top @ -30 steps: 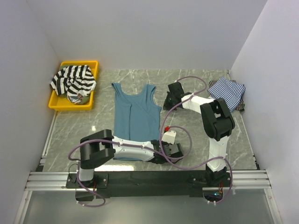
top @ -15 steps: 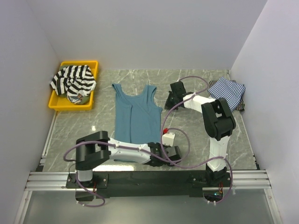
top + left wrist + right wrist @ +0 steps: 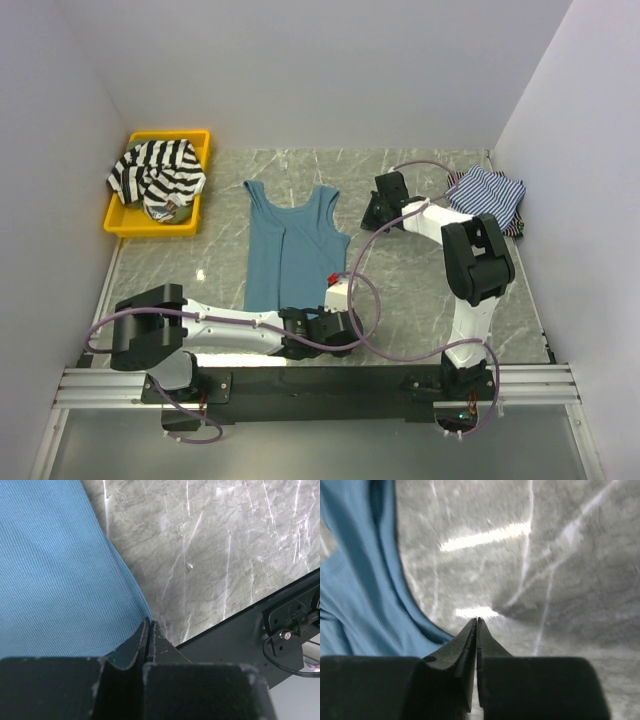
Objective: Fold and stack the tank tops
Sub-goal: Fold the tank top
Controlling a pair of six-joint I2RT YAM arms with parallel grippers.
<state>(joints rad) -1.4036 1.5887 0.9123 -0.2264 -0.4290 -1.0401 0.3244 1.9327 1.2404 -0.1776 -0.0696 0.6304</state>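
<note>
A grey marbled desk [image 3: 420, 300] is seen, with a teal tank top [image 3: 290, 250] spread flat at its middle, straps toward the far side. At the far left a yellow tray [image 3: 120, 222] is filled by a crumpled black-and-white striped top [image 3: 155, 172]. At the far right, thin-striped tops [image 3: 487, 197] are heaped. The left end effector [image 3: 149, 622] is pressed together on the teal hem's near right corner. The right end effector [image 3: 477, 622] is pressed together at the armhole edge; whether cloth is caught cannot be told.
</note>
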